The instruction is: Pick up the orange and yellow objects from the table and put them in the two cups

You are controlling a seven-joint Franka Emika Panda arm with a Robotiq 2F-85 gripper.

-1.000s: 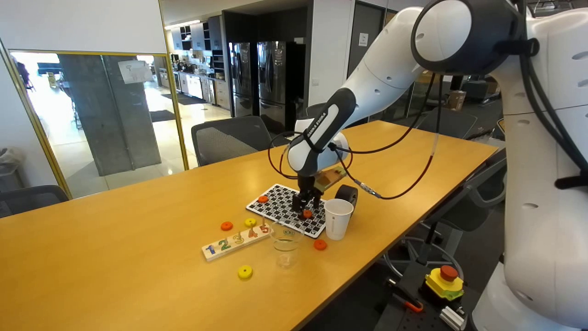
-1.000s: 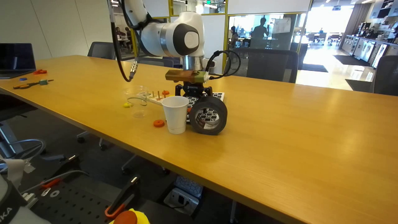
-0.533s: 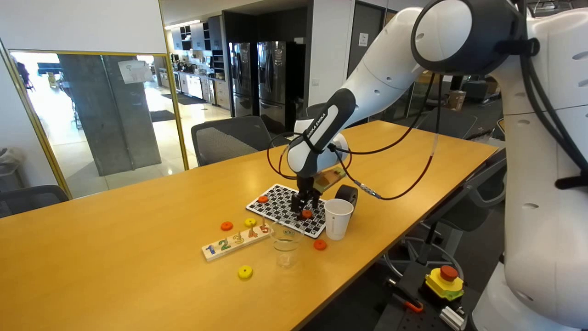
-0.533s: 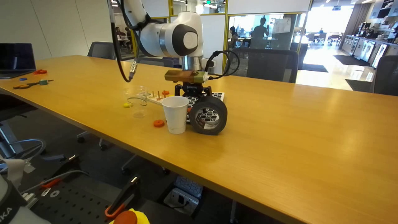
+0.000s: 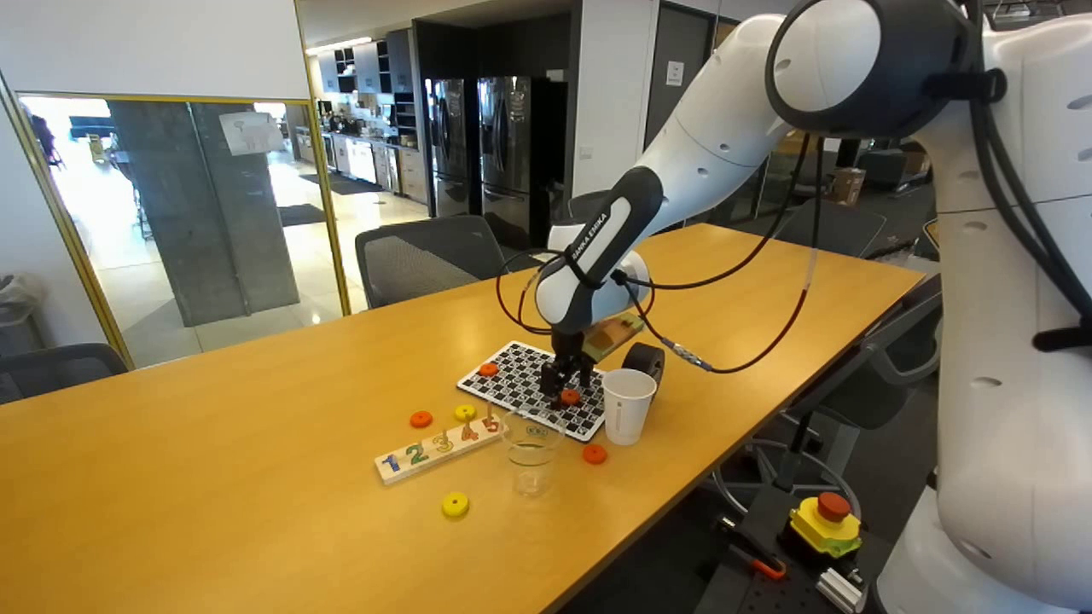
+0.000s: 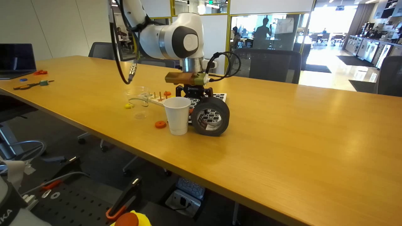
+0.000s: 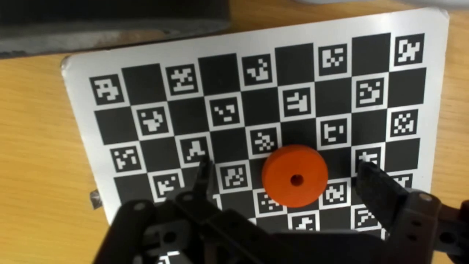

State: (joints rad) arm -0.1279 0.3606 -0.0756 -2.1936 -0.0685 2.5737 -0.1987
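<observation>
An orange disc [image 7: 295,176] with a centre hole lies on the checkered board. My gripper [image 7: 287,167] is open, its fingers apart on either side of that disc and not touching it; in an exterior view the gripper [image 5: 567,388] is low over the board. More orange discs lie on the board's far part [image 5: 488,369], on the table [image 5: 421,419], and beside the white cup [image 5: 595,454]. Yellow discs lie beside the number strip [image 5: 465,413] and nearer the front [image 5: 455,504]. The white cup [image 6: 178,117] and the clear cup [image 5: 531,456] stand upright on the table [image 5: 256,477].
A black tape roll [image 6: 210,116] stands on edge beside the white cup and the checkered board [image 7: 227,143]. A wooden number strip [image 5: 439,450] with pegs lies near the clear cup. A laptop [image 6: 17,59] and pliers [image 6: 26,86] are at the table's far end.
The arm and gripper have shifted very slightly, toward the clear cup's side in an exterior view. The gripper stays open, and the discs and cups have not moved.
</observation>
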